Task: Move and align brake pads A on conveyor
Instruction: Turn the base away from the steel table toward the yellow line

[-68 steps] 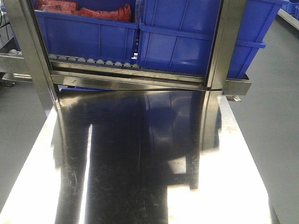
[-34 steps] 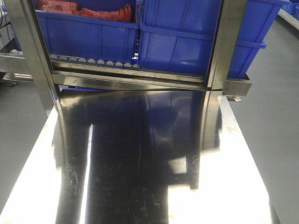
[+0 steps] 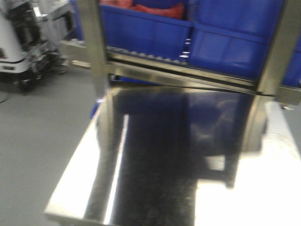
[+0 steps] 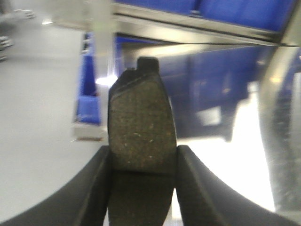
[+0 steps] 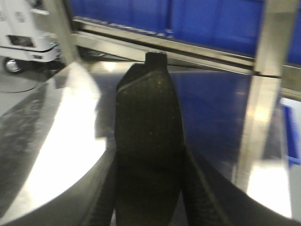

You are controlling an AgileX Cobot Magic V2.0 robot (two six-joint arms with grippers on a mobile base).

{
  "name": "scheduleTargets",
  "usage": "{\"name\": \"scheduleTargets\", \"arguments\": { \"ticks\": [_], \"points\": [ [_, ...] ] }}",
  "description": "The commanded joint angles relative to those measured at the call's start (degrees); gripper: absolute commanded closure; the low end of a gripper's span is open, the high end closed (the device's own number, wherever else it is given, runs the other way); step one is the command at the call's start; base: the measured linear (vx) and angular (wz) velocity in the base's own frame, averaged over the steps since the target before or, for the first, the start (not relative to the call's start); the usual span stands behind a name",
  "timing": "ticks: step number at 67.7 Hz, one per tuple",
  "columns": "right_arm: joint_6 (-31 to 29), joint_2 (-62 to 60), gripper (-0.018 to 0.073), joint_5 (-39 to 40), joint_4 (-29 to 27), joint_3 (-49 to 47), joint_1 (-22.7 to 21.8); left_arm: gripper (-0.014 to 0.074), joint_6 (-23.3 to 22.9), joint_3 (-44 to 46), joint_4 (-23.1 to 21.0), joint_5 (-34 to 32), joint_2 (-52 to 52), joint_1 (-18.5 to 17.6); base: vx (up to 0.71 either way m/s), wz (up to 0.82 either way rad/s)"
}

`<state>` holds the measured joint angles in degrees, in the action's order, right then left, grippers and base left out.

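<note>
My left gripper (image 4: 143, 162) is shut on a dark grey brake pad (image 4: 141, 122), which stands lengthwise out of the jaws above the steel table's left edge. My right gripper (image 5: 148, 162) is shut on a second dark brake pad (image 5: 148, 122), held above the steel table. Both pads are flat, oblong and slightly curved, with a small tab at the far end. The conveyor belt is out of view. Neither gripper shows in the front view.
A shiny steel table (image 3: 155, 188) fills the front view, its left edge dropping to grey floor (image 3: 42, 136). Blue bins (image 3: 225, 42) sit on a roller rack behind steel posts (image 3: 91, 42). Another machine (image 3: 19, 47) stands at far left.
The front view has swung to the left and blurred: the table and bins sit further right in frame, and the floor and a machine at left have come into view.
</note>
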<state>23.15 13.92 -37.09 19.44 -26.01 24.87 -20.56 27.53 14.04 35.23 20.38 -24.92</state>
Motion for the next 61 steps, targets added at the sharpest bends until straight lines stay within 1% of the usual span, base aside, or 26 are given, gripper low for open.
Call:
{"name": "scheduleTargets", "arguments": {
  "ticks": [1, 61],
  "points": [
    [-0.6, 0.6, 0.0564, 5.4, 1.5, -1.6, -0.2, 0.0602, -0.4, 1.5, 0.9, -5.5, 0.1, -0.2, -0.13, 0.69],
    [-0.6, 0.6, 0.0564, 5.0, 1.4, -1.6, -0.2, 0.0602, -0.4, 1.5, 0.9, -5.5, 0.1, -0.2, -0.19, 0.79]
  ]
}}
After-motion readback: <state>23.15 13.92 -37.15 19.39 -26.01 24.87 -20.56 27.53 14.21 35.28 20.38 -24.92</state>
